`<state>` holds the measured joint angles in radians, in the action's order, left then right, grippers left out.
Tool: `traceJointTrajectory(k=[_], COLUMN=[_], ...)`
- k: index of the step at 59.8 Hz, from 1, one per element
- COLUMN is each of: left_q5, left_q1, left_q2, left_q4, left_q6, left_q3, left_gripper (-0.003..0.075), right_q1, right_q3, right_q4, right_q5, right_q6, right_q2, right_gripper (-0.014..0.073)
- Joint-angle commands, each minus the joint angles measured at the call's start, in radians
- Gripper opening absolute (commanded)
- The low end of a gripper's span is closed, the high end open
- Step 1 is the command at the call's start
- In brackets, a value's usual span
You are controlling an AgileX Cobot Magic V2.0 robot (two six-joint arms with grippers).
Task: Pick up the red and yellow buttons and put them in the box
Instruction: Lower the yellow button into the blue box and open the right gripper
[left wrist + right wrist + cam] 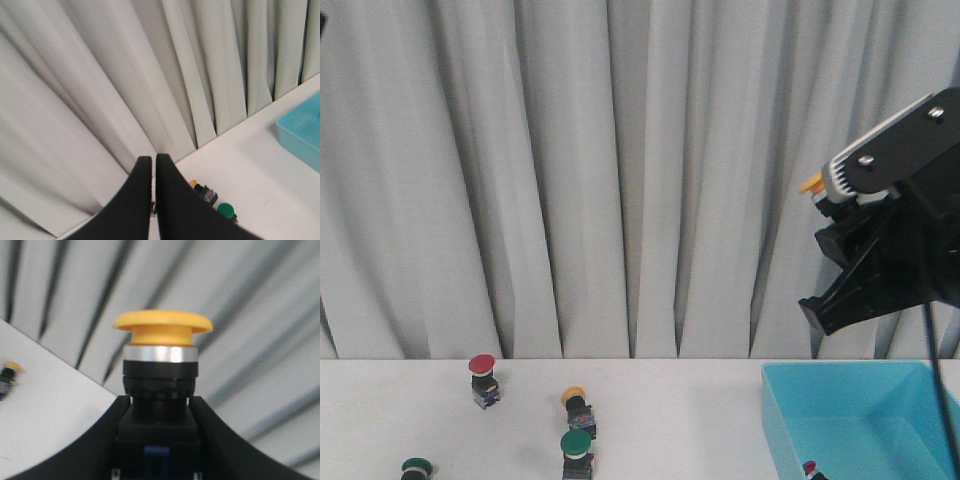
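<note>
My right gripper (159, 440) clamps a yellow button (161, 347) high above the box (850, 420) (carrying step); next I lower and release. Left gripper (152, 165) pinched closed, idle.

One yellow button (161, 385) is high in the air on the right, pinched in the right pincer (830, 198), above the blue box (850, 410). A red button (810, 468) lies inside the box. On the worktop to the left sit a red button (483, 378) and another yellow button (577, 407).
</note>
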<state>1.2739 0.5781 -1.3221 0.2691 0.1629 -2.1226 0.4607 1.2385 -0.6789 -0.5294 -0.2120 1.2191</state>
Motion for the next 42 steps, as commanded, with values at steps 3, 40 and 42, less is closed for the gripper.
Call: traceJointTrajectory(k=[3,40,42], left_q5=[-0.061,-0.024,-0.024], left_q1=[0.001,0.001,0.001], left_q2=[0.074,0.199,0.199], left_q4=[0.016,0.019,0.019], left_q6=[-0.016,-0.017,-0.017], left_q3=[0.077,0.449,0.456], left_gripper=[-0.0007,-0.0006,-0.0006], right_q1=[-0.071,-0.547,-0.550], right_q3=[0.031,0.031,0.031], right_q4=[-0.158,0.812,0.810], right_q5=[0.015,-0.128,-0.129], right_q6=[-0.253,0.364,0.372], right_q2=[0.062,0.540,0.555], right_gripper=[0.0100,0.0100,0.0100])
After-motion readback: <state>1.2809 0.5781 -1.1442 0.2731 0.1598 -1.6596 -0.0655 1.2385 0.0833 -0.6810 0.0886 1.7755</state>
